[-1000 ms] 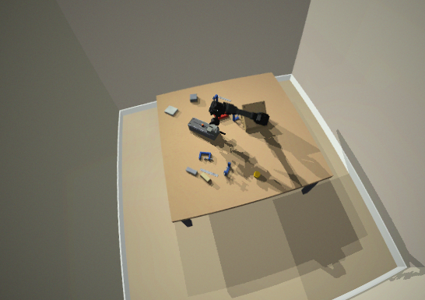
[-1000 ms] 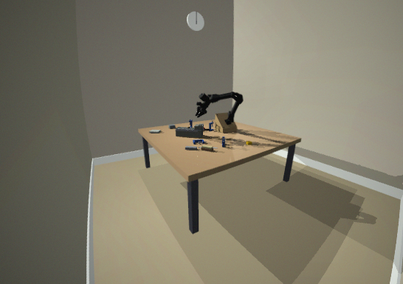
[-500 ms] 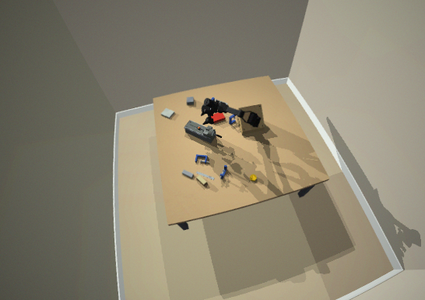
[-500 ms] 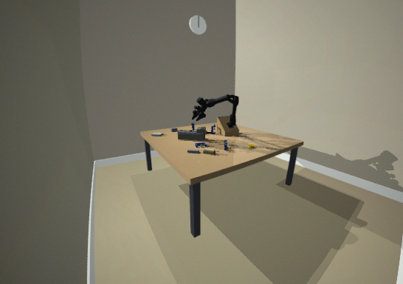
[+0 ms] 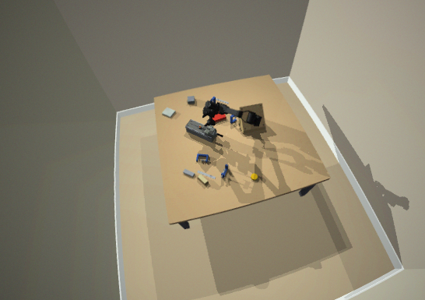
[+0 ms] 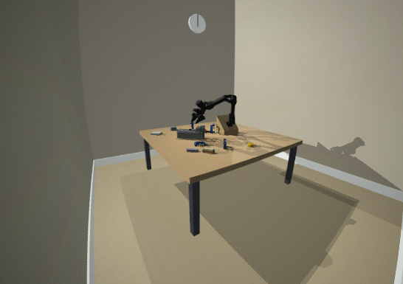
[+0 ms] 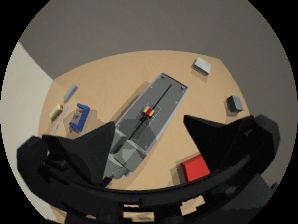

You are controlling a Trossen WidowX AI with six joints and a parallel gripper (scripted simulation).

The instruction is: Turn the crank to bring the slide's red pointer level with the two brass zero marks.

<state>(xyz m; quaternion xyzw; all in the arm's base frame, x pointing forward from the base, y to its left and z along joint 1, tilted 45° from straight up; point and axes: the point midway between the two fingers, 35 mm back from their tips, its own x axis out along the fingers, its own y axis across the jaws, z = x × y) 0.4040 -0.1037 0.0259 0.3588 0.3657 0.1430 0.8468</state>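
Observation:
The grey crank machine (image 5: pixel 196 130) (image 6: pixel 190 134) (image 7: pixel 170 102) stands on the table. In the wrist view its slot runs lengthwise along the top. The red pointer (image 7: pixel 149 111) sits at the slot between the two brass marks, which show as yellow patches on either side; whether it is exactly level is too small to tell. The dark crank handle (image 5: pixel 219 135) sticks out at the machine's near end, and in the wrist view it is mostly hidden behind the left finger. My gripper (image 5: pixel 210 123) (image 6: pixel 195 122) (image 7: pixel 149 121) is open and empty, above and beside the machine, away from the handle.
A red block (image 5: pixel 221 118) (image 7: pixel 195 168) lies beside the machine. A blue clamp (image 5: pixel 202 157) (image 7: pixel 81 118), a grey box (image 5: pixel 191 100) (image 7: pixel 235 104), a pale box (image 5: pixel 168 112) (image 7: pixel 202 66) and a yellow piece (image 5: pixel 254 176) (image 6: pixel 250 144) are around it. The arm stands by a brown wedge block (image 6: pixel 225 125).

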